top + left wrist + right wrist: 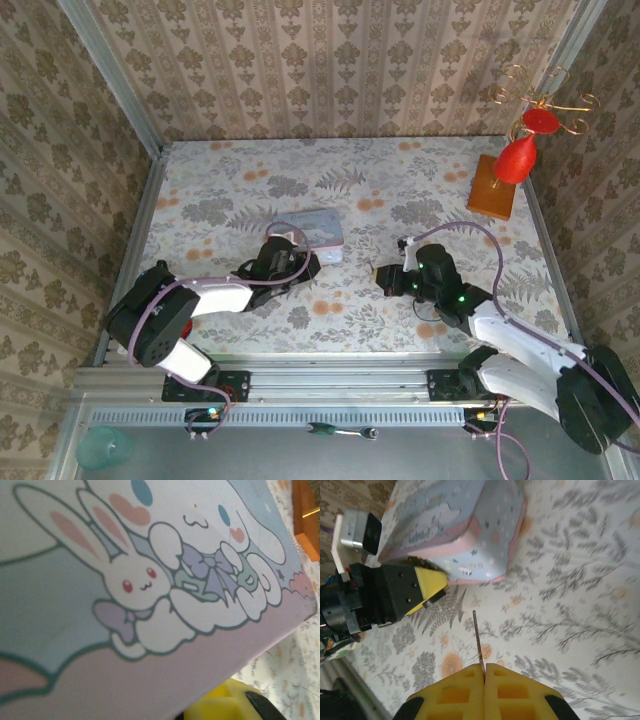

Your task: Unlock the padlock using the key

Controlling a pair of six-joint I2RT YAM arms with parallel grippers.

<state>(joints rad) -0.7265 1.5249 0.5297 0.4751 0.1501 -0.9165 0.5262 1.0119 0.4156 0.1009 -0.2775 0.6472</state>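
Note:
My right gripper [484,672] is shut on the key [478,640], a thin dark sliver that sticks straight out from between the yellow pads, above the floral table. In the top view it [383,280] hovers right of centre. My left gripper [437,592] lies against the lower edge of the pale blue-pink cartoon tin [445,525]. It is shut on the padlock [434,596], a small black piece with a silvery glint pinched between its yellow fingers. From above, that gripper [303,265] sits just below the tin [318,232]. In the left wrist view the tin lid [150,580] is very close.
A wooden stand [495,185] with red ornaments [518,160] and gold wire stands at the back right. A green-handled tool [335,430] and a teal cup [100,448] lie on the front ledge below the table. Patterned walls close in the left, back and right sides.

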